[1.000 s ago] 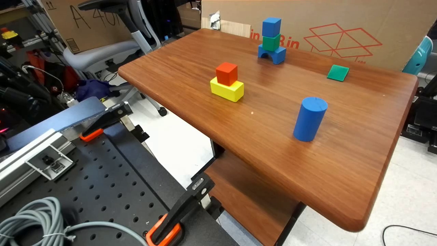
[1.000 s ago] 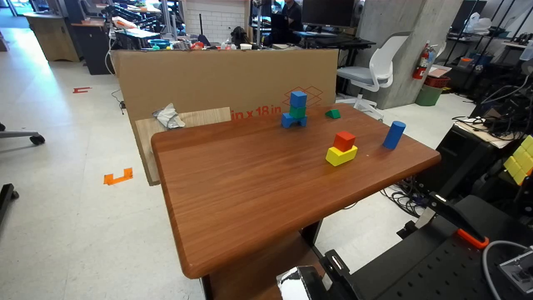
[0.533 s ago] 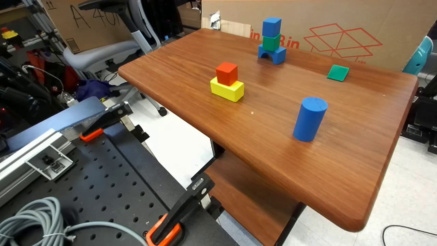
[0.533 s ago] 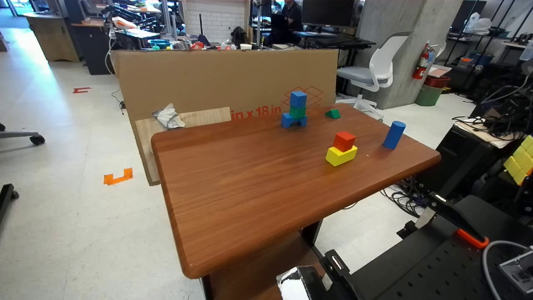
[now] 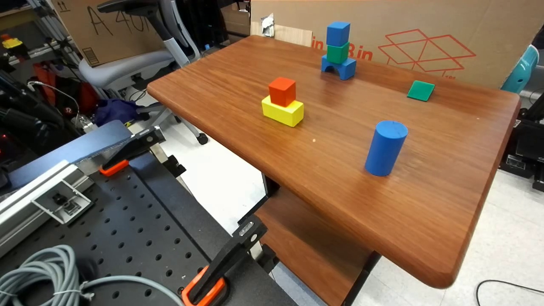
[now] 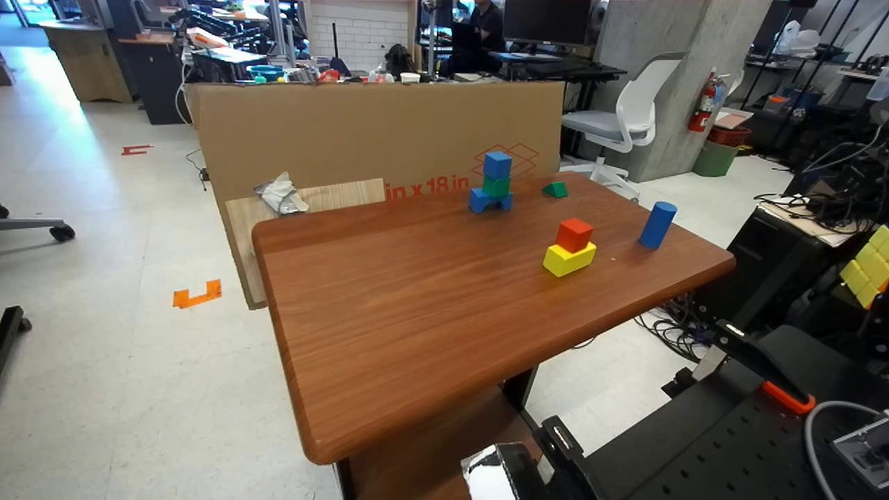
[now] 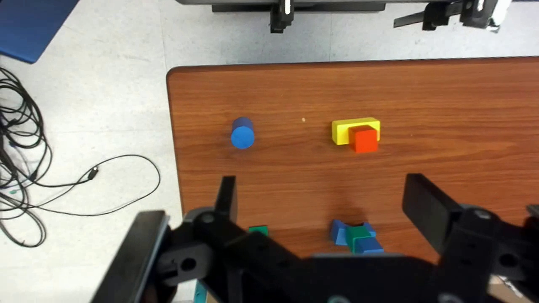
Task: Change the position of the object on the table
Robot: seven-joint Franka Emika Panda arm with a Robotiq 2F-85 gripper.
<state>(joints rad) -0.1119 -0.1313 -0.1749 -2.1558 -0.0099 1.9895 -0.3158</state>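
The object, a plain blue cylinder (image 5: 386,148), stands upright on the reddish-brown wooden table (image 5: 340,170). It also shows in an exterior view (image 6: 657,225) and in the wrist view (image 7: 242,137), where it is near a table corner at upper left. My gripper (image 7: 322,179) shows only in the wrist view, high above the table. Its black fingers (image 7: 227,198) stand wide apart with nothing held between them. The cylinder lies outside the jaws, above the left finger in that picture. The gripper does not show in either exterior view.
A red cube (image 5: 282,92) sits on a yellow block (image 5: 283,112) beside the cylinder. A stack of blue and green blocks (image 5: 338,54) stands near the cardboard (image 5: 425,25). A green wedge (image 6: 555,189) lies near it. A black perforated bench (image 5: 140,221) with clamps borders the table.
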